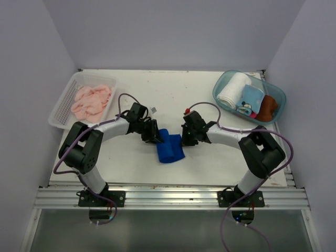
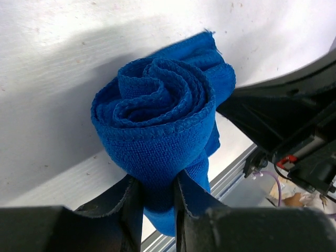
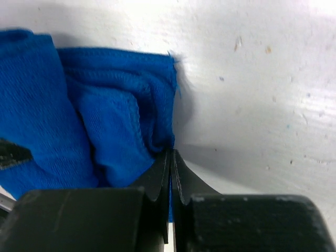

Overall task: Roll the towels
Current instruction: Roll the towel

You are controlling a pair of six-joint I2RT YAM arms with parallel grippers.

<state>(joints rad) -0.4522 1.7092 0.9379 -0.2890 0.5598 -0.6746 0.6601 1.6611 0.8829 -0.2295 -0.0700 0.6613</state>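
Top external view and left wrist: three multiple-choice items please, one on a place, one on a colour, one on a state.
1. Where does the pink towel lie? A in the white basket, far left; B at the near edge; C hanging in the air.
2. What colour is the middle towel? A white; B green; C blue.
3. How is the middle towel? A spread flat; B rolled in a spiral, pinched by the left hand; C knotted.
Key: A, it fills the basket; C, royal blue cloth; B, the left wrist view shows the spiral end in the grip.
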